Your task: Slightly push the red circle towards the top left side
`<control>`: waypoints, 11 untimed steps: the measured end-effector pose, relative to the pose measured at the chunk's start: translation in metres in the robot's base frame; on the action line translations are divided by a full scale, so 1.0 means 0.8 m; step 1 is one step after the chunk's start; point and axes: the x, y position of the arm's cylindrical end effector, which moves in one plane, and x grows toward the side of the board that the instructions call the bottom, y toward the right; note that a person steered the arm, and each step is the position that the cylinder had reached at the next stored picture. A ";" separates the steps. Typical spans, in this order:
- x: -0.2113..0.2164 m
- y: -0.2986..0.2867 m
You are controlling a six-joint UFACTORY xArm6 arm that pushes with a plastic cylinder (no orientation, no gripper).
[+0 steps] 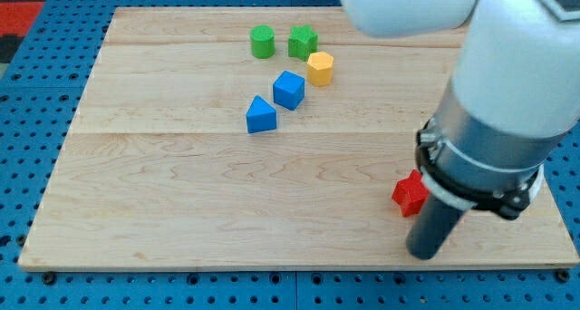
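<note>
1. Your dark rod's tip (424, 252) carries no jaws; it rests just right of and below a red block (410, 193).
2. The arm hides part of that block, so it may not be the circle; pushing the wrong piece is the risk.
3. The wooden board (181, 219) lies open toward the top left; the blue cube (288, 89) sits far off.

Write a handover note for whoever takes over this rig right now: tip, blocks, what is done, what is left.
My tip rests on the board near the view's bottom right, just below and right of a red block, partly hidden by the arm; its shape looks star-like, and no red circle shows.
The green cylinder, green star, yellow hexagon, blue cube and blue wedge sit clustered at the view's top centre.
Done: cannot tell.
Left: locate the red circle, then nudge it up-left.
</note>
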 end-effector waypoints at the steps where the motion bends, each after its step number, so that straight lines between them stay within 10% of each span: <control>1: -0.075 0.006; 6: -0.209 -0.031; 8: -0.065 -0.090; 9: -0.009 0.010; 11: -0.063 0.092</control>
